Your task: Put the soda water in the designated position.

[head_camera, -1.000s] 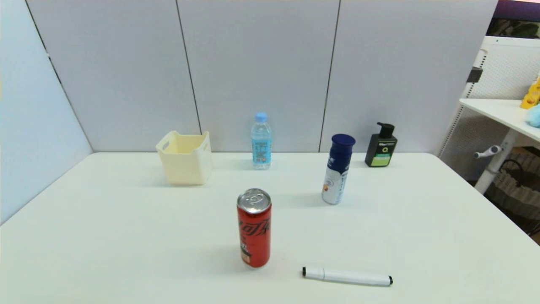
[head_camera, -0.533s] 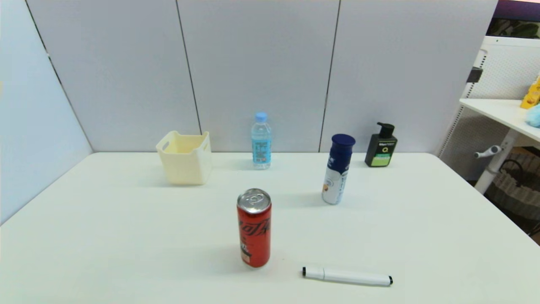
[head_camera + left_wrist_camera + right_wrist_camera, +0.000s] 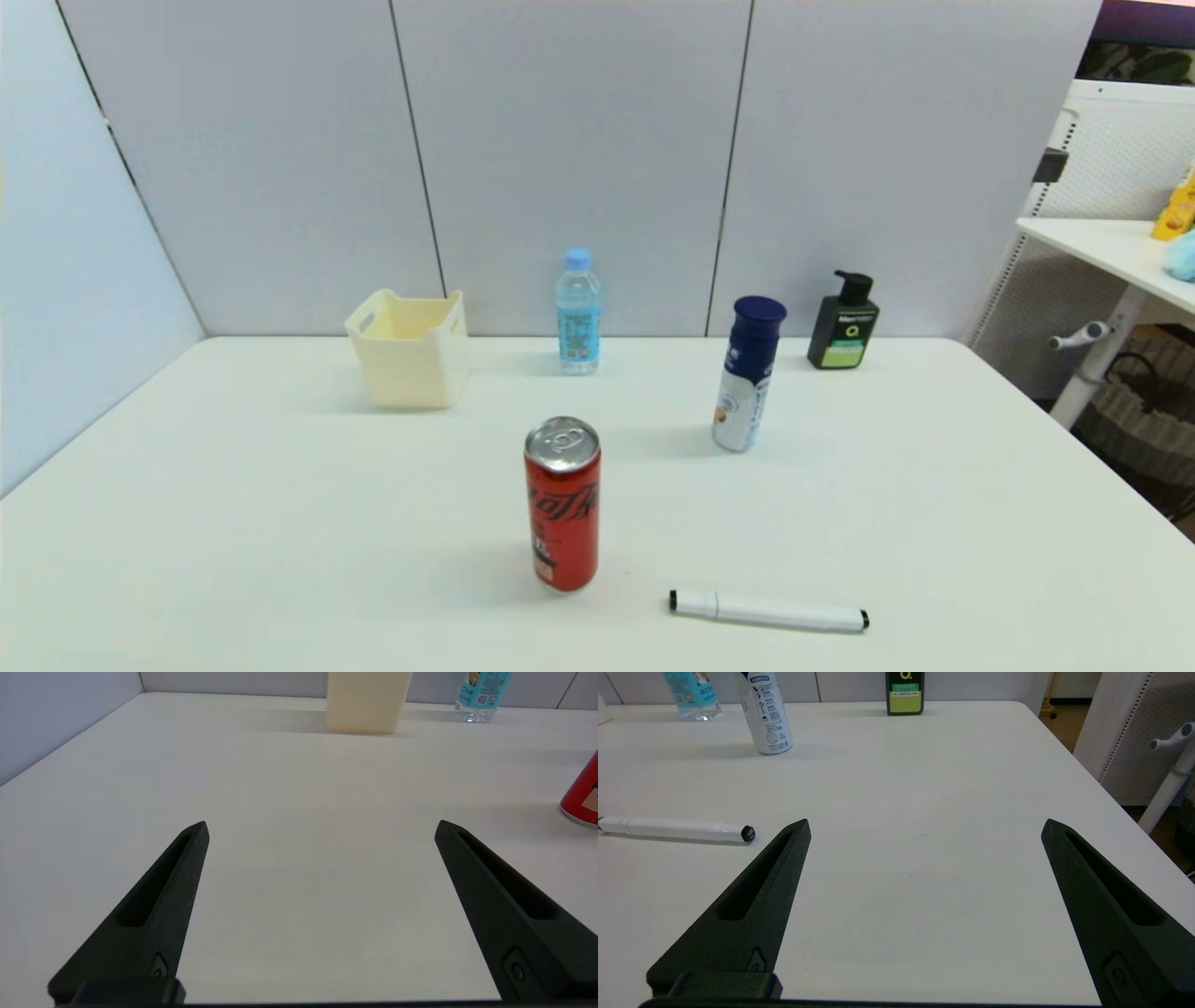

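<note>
Left gripper: one. Low over the near-left part of the white table, out of the head view. Fingers spread wide, nothing between them, bare tabletop beneath. Pointing toward the far edge.

Right gripper: one. Low over the near-right part of the table, likewise out of the head view. Fingers spread wide, holding nothing, pointing toward the far edge.

Soda water: one. Small clear bottle, light blue cap, blue label. Upright at 12 o'clock from the table's centre, close to the back wall panels, well apart from both grippers. Its base also shows in the left wrist view and the right wrist view.

Cream basket: one. At 11 o'clock, just left of the soda water, not touching it.

Red can: one. Silver top, upright, at 6 o'clock from the soda water, toward the near edge.

White bottle: one. Dark blue cap, upright, at 2 o'clock from the red can.

Pump bottle: one. Black with a green label, at 1 o'clock, near the back wall.

White marker: one. Black ends, lying flat near the front edge, at 4 o'clock from the red can.
</note>
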Controlling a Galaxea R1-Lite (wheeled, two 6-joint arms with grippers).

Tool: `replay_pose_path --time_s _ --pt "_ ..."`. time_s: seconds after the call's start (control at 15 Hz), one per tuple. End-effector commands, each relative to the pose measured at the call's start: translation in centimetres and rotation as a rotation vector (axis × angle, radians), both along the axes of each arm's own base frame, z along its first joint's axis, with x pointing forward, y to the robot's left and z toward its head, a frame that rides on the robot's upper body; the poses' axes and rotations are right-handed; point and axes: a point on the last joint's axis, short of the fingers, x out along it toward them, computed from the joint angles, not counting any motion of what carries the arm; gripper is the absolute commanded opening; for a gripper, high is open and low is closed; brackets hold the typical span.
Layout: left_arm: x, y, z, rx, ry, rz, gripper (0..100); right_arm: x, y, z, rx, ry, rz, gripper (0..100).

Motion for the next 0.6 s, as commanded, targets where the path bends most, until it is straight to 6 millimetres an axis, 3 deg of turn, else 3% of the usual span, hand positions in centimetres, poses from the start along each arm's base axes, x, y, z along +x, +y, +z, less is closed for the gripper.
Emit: replay_pose_path --time_s 0.07,0.2,0.4,0.6 --pt "1.1 0.0 2.2 0.004 0.076 0.003 100 0.0 0.0 0.0 0.000 0.001 -0.001 100" --pt "2.3 0.0 5.4 0.007 0.088 -0.012 100 0.0 0.0 0.0 0.000 0.001 -0.001 100" --pt "5.2 -0.2 11.9 0.014 0.079 -0.062 100 0.0 0.0 0.0 0.000 0.001 0.001 100" --pt "9.9 -1.0 18.6 0.044 0.055 -0.127 100 0.0 0.0 0.0 0.000 0.001 0.001 100"
